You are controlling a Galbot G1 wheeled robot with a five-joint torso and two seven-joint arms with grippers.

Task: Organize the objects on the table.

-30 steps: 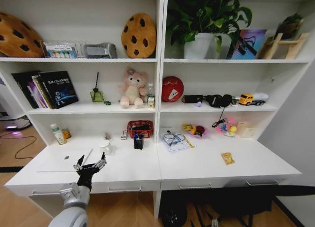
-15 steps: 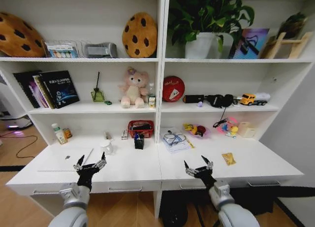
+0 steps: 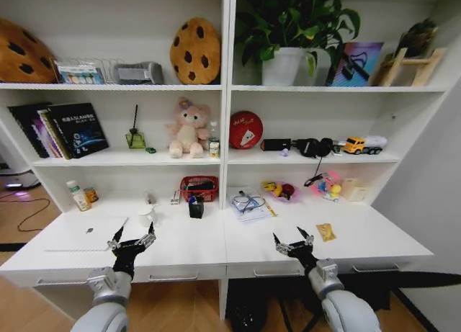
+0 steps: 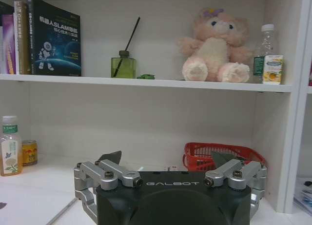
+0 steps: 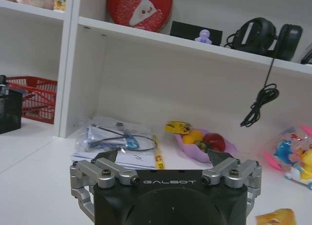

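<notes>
Both grippers hover low over the front edge of the white surface (image 3: 194, 249), fingers spread wide and holding nothing. The left gripper (image 3: 131, 241) sits just beside the thin silver laptop (image 3: 86, 235); the right gripper (image 3: 294, 244) is near the small yellow packet (image 3: 325, 232). The yellow can (image 3: 91, 195) stands at the back left beside a bottle (image 3: 74, 196). The risk, as I judge it: the flat laptop offers little to pinch, so a grab could slide it off the edge, and the packet may crumple.
</notes>
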